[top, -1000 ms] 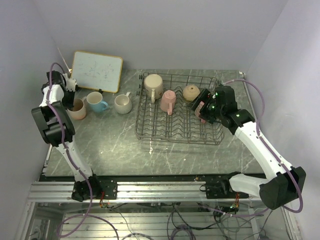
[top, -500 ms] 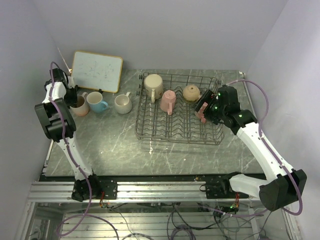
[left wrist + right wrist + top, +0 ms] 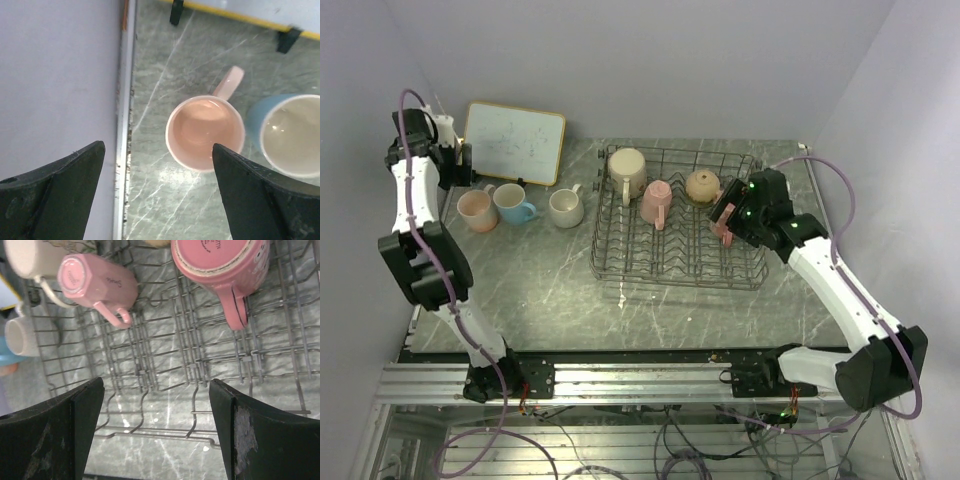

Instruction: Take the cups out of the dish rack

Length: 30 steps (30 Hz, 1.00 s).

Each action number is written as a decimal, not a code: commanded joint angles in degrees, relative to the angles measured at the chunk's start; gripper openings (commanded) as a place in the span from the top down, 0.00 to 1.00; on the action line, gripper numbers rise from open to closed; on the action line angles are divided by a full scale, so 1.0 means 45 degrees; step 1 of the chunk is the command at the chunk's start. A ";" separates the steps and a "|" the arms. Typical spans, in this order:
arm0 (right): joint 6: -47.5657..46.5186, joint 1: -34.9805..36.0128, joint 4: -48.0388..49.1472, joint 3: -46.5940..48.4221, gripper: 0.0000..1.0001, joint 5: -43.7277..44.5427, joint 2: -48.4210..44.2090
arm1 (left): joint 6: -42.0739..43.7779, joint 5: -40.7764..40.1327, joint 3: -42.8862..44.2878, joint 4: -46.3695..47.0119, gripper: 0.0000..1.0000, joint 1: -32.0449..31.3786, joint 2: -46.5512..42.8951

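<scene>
The dark wire dish rack (image 3: pixel 620 262) holds a beige cup (image 3: pixel 627 170), a pale pink cup (image 3: pixel 656 200) and a tan cup (image 3: pixel 702 185). A dark pink-red cup (image 3: pixel 220 262) stands upside down in the rack. My right gripper (image 3: pixel 157 425) hovers open over the rack (image 3: pixel 200 360) just short of that cup, with only wire between its fingers. On the table stand a pale pink cup (image 3: pixel 205 132), a light blue cup (image 3: pixel 292 135) and a cream-white cup (image 3: pixel 565 207). My left gripper (image 3: pixel 157 190) hangs open above the pale pink cup (image 3: pixel 477 209), apart from it.
A framed whiteboard (image 3: pixel 514 142) leans against the back wall behind the three table cups. The left wall and the table's metal edge strip (image 3: pixel 122 150) run close beside my left gripper (image 3: pixel 458 168). The right wall is near the rack's right side.
My left gripper has opened, let go of the pale pink cup on the table, and lifted back toward the whiteboard. The right gripper has barely shifted.
</scene>
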 commanded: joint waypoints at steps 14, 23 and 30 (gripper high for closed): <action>-0.2997 0.3007 0.2459 0.3043 0.25 0.1551 0.5739 | 0.4513 0.3575 -0.3048 -0.4593 0.02 -0.5193 -0.4492; -0.4095 0.3281 0.3190 0.4115 0.34 0.2103 0.8166 | 0.4537 0.3947 -0.4718 -0.4425 0.02 -0.6256 -0.5582; -0.4407 0.3610 0.3487 0.4743 0.41 0.2751 0.9677 | 0.4684 0.4029 -0.5710 -0.4597 0.01 -0.6275 -0.6666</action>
